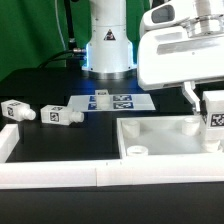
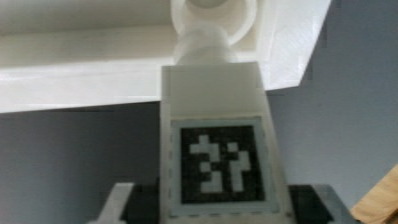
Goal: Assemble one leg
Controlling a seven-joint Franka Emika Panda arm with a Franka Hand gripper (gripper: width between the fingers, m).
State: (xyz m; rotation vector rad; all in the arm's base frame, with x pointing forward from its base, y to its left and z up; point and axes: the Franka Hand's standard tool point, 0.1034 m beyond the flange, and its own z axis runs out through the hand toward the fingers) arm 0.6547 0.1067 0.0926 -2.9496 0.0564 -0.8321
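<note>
My gripper [image 1: 209, 112] is shut on a leg [image 1: 214, 114], a short white square block with a black-and-white tag, at the exterior view's right. It holds the leg upright over the right end of the wide white tray-like piece [image 1: 160, 140]. In the wrist view the leg [image 2: 217, 130] fills the middle, its tag facing the camera, with my dark fingers [image 2: 128, 202] against both its sides. Its far end points at a round socket [image 2: 217, 14] of the tray piece [image 2: 89, 70]. Two more legs [image 1: 17, 112] [image 1: 62, 115] lie on the black table at the exterior view's left.
The marker board [image 1: 112, 101] lies flat in front of the robot base [image 1: 107, 45]. A low white wall [image 1: 60, 175] runs along the table's front edge and up the exterior view's left. A small round socket [image 1: 136, 152] sits at the tray piece's near left corner.
</note>
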